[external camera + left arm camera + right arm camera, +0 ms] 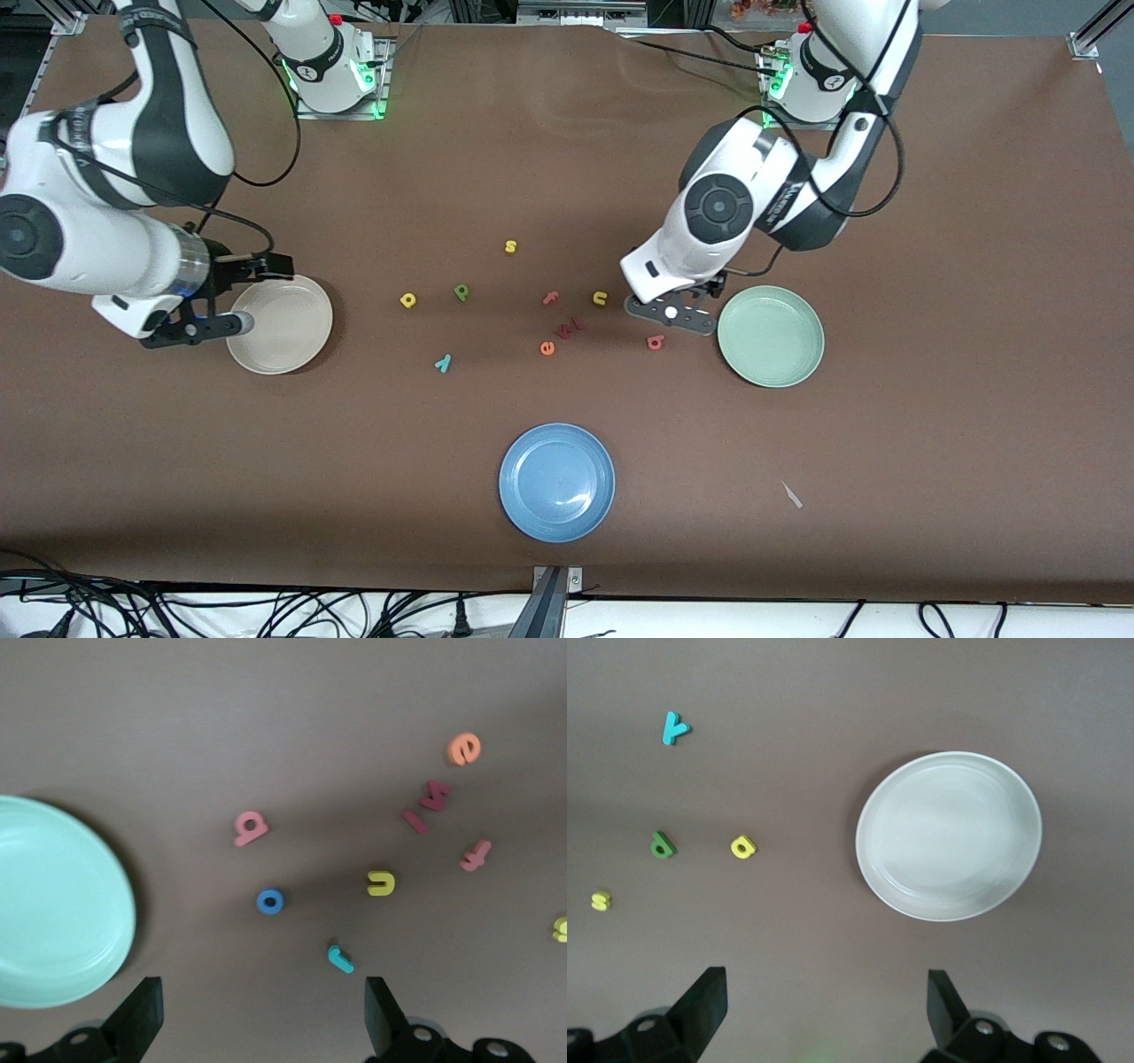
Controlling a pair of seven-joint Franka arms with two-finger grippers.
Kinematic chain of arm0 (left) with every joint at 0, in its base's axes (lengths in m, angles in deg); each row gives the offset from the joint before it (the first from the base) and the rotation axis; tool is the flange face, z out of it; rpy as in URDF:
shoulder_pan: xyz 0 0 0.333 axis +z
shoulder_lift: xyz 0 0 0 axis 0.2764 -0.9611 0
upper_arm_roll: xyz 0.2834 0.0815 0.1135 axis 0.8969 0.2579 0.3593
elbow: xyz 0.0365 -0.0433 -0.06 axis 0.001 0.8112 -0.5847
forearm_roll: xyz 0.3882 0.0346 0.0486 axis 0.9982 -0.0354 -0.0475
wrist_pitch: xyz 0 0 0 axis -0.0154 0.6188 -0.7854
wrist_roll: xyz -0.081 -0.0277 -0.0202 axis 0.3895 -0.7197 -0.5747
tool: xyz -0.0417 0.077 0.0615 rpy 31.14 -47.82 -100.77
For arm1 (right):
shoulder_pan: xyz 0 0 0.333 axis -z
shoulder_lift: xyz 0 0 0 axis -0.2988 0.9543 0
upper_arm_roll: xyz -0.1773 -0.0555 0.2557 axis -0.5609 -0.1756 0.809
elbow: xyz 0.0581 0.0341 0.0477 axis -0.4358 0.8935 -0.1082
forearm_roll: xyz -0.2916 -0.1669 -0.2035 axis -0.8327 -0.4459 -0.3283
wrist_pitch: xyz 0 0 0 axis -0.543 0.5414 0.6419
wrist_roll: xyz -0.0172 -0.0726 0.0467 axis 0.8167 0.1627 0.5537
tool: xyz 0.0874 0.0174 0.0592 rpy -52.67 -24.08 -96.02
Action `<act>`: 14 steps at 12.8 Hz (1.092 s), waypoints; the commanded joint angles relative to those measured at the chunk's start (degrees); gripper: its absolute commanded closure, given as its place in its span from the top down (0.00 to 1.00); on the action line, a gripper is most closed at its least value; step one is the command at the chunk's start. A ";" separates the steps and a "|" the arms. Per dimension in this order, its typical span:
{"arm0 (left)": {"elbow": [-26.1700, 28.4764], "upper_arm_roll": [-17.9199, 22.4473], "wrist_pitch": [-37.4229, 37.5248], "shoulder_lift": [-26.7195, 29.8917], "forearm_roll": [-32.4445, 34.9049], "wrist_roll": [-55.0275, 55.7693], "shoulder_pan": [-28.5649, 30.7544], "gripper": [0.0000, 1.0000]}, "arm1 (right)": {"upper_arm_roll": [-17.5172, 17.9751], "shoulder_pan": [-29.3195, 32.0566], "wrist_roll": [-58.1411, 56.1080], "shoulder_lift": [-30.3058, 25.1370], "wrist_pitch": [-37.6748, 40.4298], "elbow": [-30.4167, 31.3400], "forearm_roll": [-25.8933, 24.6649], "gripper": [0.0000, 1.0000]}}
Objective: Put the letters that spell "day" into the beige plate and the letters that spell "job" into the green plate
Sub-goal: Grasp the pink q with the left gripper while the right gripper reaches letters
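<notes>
The beige plate (279, 323) (949, 835) lies toward the right arm's end of the table, and the green plate (771, 335) (55, 904) toward the left arm's end. Between them are a yellow a (407, 300) (743, 847), a green d (462, 291) (663, 844) and a teal y (443, 362) (674, 727). A salmon b (655, 342) (250, 827) lies near the green plate. The left wrist view also shows a blue o (270, 901) and a teal j (339, 958). My left gripper (671, 315) (263, 1019) hangs open and empty over them. My right gripper (208, 326) (826, 1010) waits open and empty beside the beige plate.
A blue plate (556, 481) sits nearer the front camera, mid-table. Other letters lie among the task's ones: a yellow s (510, 246), a yellow u (600, 299), a salmon f (550, 299), an orange e (547, 348) and dark red pieces (569, 329). A small white scrap (791, 494) lies on the cloth.
</notes>
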 commanded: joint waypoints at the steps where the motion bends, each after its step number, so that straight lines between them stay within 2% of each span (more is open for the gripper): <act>1: -1.72 0.69 -2.20 -3.30 -0.76 -9.91 -0.18 1.00 | -0.01 -1.70 3.95 -0.98 -2.86 3.06 0.94 1.00; 5: -1.63 0.78 -7.82 -7.52 -0.32 -31.52 2.54 1.00 | 0.95 -1.79 5.44 -3.00 -12.95 13.59 1.38 1.00; 7: -1.28 0.78 -11.08 -9.37 -0.32 -39.98 2.90 1.00 | 3.75 -1.79 10.35 -3.53 -16.65 16.68 1.38 1.00; 9: -1.55 0.96 -13.53 -10.78 0.47 -43.77 2.38 1.00 | 6.48 -1.79 16.33 -3.27 -19.20 19.40 1.29 1.00; 10: -1.55 0.96 -15.81 -12.09 3.78 -45.88 2.29 1.00 | 7.62 -1.88 18.35 -3.44 -21.22 21.07 1.29 1.00; 12: -1.46 0.78 -19.86 -14.03 9.16 -48.44 2.20 1.00 | 8.60 -1.79 18.46 -3.44 -25.87 24.58 0.86 1.00; 14: -1.46 0.87 -19.96 -14.39 9.44 -48.71 0.27 1.00 | 10.00 -1.79 18.02 -3.53 -31.58 28.45 0.33 1.00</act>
